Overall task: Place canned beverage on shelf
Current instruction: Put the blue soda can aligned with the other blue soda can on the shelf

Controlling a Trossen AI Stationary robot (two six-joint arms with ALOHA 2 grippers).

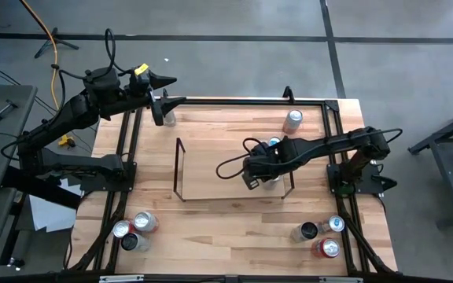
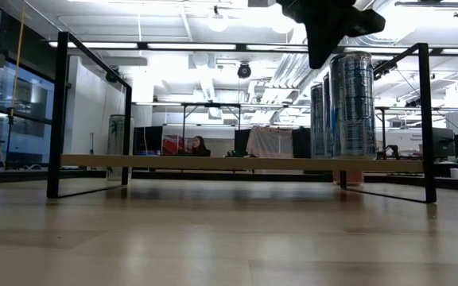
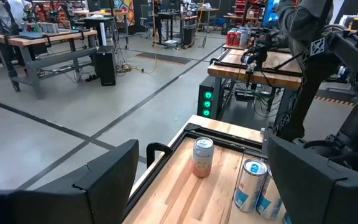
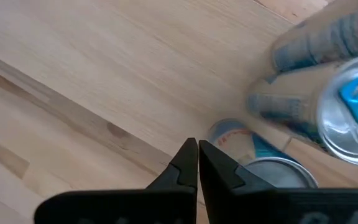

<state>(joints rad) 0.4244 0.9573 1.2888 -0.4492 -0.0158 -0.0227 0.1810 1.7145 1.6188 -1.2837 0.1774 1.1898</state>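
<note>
Right fingers [image 4: 197, 163] clenched, empty, directly above cans [image 1: 272, 146] standing on shelf [image 1: 211, 169] at its 3 o'clock end. Risk: descent or sideways sweep strikes can tops, topples cans off board. Left fingers [image 1: 173, 101] released, empty, at table [image 1: 234, 228] 11 o'clock corner.

In the high view the right gripper [image 1: 259, 178] covers most of the cans [image 1: 272, 145] on the shelf [image 1: 211, 169], so their number cannot be told. The low view cuts that arm off at the top edge. In the right wrist view the nearest can [image 4: 347, 109] is blurred and cropped
</note>
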